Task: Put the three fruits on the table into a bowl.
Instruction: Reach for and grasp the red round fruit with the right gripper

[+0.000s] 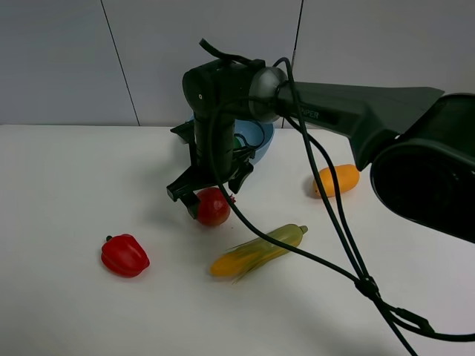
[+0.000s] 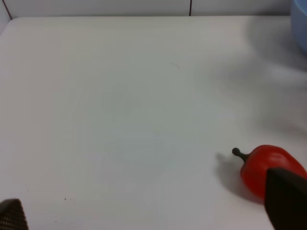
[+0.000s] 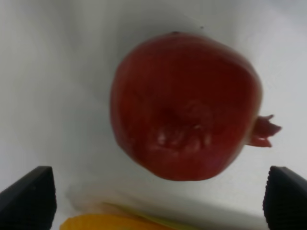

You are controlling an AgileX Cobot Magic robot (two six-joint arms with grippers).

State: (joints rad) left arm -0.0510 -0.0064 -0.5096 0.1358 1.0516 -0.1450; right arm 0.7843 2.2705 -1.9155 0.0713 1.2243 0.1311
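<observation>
The red pomegranate (image 1: 214, 208) lies on the white table (image 1: 67, 185), crown to one side. My right gripper (image 1: 214, 189) hangs just above it, open, one finger on each side. In the right wrist view the pomegranate (image 3: 184, 105) fills the space between the fingertips (image 3: 26, 196). The orange-yellow mango (image 1: 335, 180) lies to the right. The light-blue bowl (image 1: 260, 137) stands behind the arm, mostly hidden. A bit of green (image 1: 237, 141) shows in it, perhaps the lime. My left gripper (image 2: 148, 215) is open and empty over bare table, out of the high view.
A red bell pepper (image 1: 125, 255) lies front left and also shows in the left wrist view (image 2: 264, 167). A corn cob with green husk (image 1: 256, 252) lies just in front of the pomegranate. The bowl's edge (image 2: 300, 24) shows in the left wrist view. A cable (image 1: 349, 259) hangs from the right arm.
</observation>
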